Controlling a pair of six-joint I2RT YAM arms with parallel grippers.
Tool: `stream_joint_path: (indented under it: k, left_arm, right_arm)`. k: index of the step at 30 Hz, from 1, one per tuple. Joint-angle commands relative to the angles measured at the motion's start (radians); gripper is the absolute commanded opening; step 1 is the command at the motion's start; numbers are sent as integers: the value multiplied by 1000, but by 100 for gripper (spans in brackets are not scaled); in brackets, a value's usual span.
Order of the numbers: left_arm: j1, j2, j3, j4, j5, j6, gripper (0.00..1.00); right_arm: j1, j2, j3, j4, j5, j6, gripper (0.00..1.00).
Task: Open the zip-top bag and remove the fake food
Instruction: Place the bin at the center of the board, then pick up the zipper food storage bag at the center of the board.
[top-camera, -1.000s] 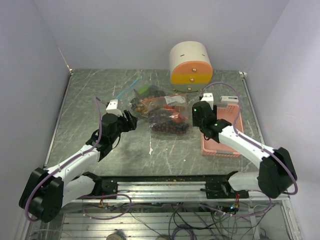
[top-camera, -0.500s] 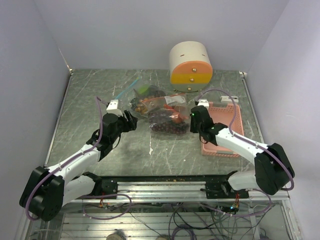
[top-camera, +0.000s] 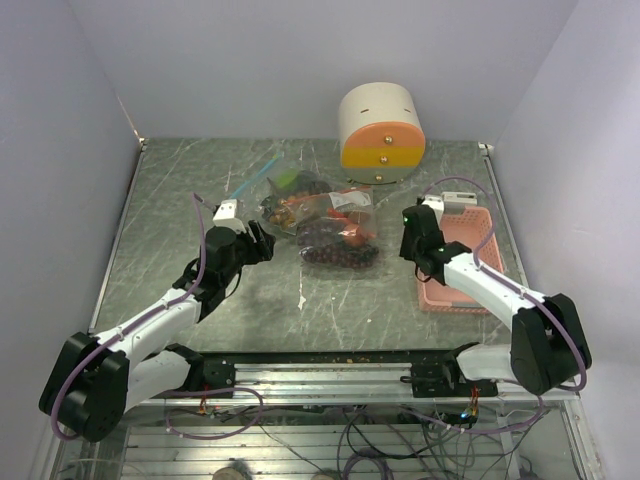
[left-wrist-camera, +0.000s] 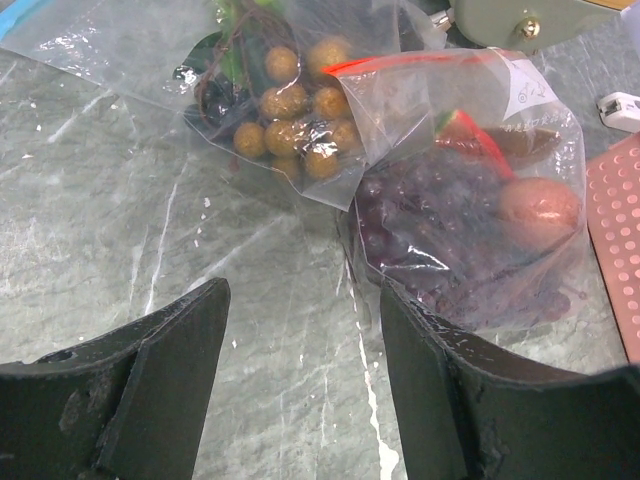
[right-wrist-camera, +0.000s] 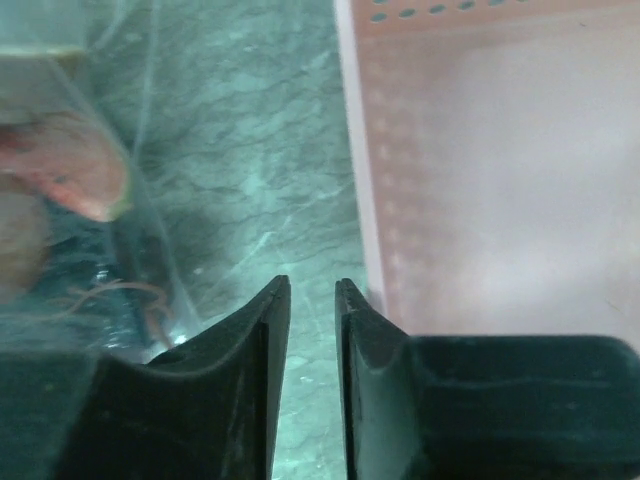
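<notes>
Soft, slippery zip-top bag (left-wrist-camera: 470, 200) is likely needing a pinch at its seal; left end effector (left-wrist-camera: 300, 300) is gaping empty; right end effector (right-wrist-camera: 312, 290) is sitting almost closed, empty.

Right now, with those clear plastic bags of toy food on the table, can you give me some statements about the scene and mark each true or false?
The left gripper stands wide open and empty. True.
The dark purple grape bunch lies loose outside any bag. False: it is inside a clear zip-top bag with a red strip.
The bags lie in the pink perforated basket. False: they lie on the grey marbled table beside it.
The cream round container with an orange front stands at the table's far edge. True.
</notes>
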Motion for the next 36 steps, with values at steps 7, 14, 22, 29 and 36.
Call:
stream_joint_path:
  k: [7,14,22,29,36]
  left_arm:
    - [-9,7,32,17,-30,-7,89]
    - [-9,36,33,34,-19,-19,99]
    - [-9,36,20,58,-23,-21,95]
    - [-9,41,19,63,-21,-27,84]
    - [-9,26,14,66,-18,-27,82]
  right_arm:
    - [64,52,80,260,-279,-35,67]
    - [119,277,200,331,-295,-70,71]
    - [235,342,151,392,-229,-68,33]
    - [386,239,-7,471,-81,-39,0]
    - [498,130,-162,526,-34,-73,0]
